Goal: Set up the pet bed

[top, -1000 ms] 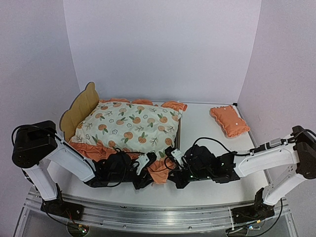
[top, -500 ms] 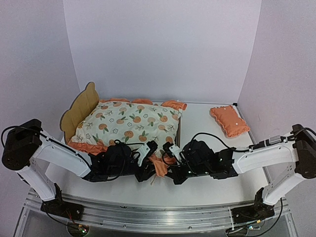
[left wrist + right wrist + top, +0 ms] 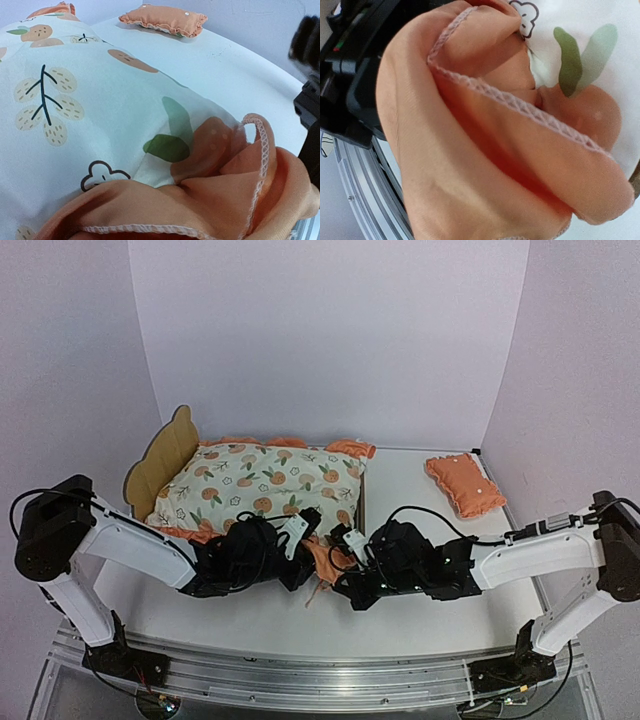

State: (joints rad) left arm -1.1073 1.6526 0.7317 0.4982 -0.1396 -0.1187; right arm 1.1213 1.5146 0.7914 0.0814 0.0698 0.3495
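My right gripper (image 3: 338, 540) sits closed at the orange ruffle (image 3: 325, 558) of the mattress pad (image 3: 265, 480) — the left gripper's opening I cannot tell.

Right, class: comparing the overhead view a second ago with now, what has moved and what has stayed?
The mattress pad's orange ruffle corner, which spilled out over the table, has been pushed back toward the pet bed. The left gripper advanced with it, away from its base; the right gripper stayed roughly in place. Whether either grips it is unclear. The small pillow and the headboard stayed put.
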